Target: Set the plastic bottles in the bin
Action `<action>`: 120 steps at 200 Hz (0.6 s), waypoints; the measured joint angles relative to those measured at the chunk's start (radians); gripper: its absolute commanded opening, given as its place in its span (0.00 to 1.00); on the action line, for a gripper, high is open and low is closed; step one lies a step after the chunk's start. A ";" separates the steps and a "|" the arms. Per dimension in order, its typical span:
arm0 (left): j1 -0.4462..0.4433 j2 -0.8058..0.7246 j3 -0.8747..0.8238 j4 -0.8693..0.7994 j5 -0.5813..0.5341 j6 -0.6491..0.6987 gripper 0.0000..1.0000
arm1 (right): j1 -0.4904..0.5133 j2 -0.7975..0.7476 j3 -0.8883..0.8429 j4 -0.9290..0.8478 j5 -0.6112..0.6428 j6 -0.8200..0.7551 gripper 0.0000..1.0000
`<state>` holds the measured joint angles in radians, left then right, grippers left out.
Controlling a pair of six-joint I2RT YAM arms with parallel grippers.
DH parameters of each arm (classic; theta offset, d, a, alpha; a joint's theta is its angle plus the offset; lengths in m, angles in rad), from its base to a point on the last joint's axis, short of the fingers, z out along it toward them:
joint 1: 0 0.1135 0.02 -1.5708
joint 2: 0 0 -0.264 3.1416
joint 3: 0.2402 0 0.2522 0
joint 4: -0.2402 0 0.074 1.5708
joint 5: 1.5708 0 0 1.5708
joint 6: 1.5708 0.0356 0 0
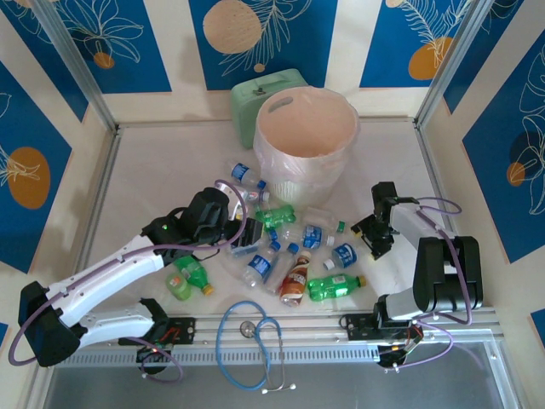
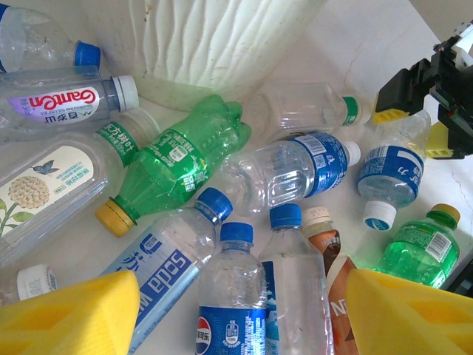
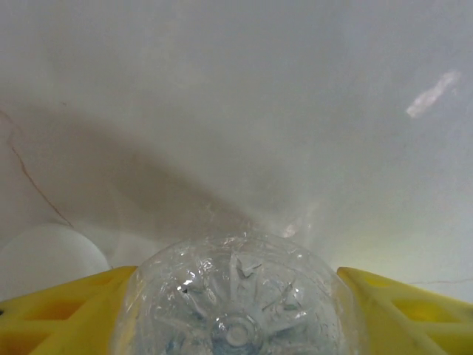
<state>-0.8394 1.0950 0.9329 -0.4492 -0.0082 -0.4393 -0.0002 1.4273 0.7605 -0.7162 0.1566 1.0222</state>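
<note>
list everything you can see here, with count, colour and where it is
plastic bottles: a dozen or more; mostly clear with blue caps and labels, a few green, one brown-labelled; heaped on the table in front of the bin
bin: one; pale pink with a translucent liner; back centre
mint-green box: one; behind the bin, to its left
stethoscope: one; blue tubing; near edge, between the arm bases
table: one; white
wall panels: several; blue with white and orange patterns; around the table
left arm: white and black; jaws open above the pile
right arm: black and white; jaws around the base of a clear bottle, grip uncertain
</note>
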 measured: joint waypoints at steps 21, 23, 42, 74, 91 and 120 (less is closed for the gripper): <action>0.000 0.000 0.000 0.000 0.000 0.000 0.73 | -0.007 0.000 0.002 -0.003 0.000 -0.005 0.60; 0.000 0.000 0.000 0.000 0.000 0.000 0.73 | -0.007 0.000 0.002 -0.003 0.000 -0.005 0.60; 0.000 0.000 0.000 0.000 0.000 0.002 0.73 | -0.013 -0.012 0.008 -0.014 0.004 -0.012 0.59; 0.000 0.000 0.000 0.000 -0.002 0.003 0.73 | -0.017 -0.099 0.052 -0.085 0.011 -0.026 0.58; 0.000 0.000 0.000 0.000 -0.003 0.003 0.73 | -0.019 -0.172 0.113 -0.138 0.006 -0.037 0.58; 0.000 -0.001 0.000 0.000 -0.004 0.003 0.73 | -0.014 -0.288 0.301 -0.247 -0.019 -0.066 0.57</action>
<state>-0.8394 1.0939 0.9329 -0.4496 -0.0120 -0.4366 -0.0143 1.1393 1.0615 -0.9634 0.1371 0.9558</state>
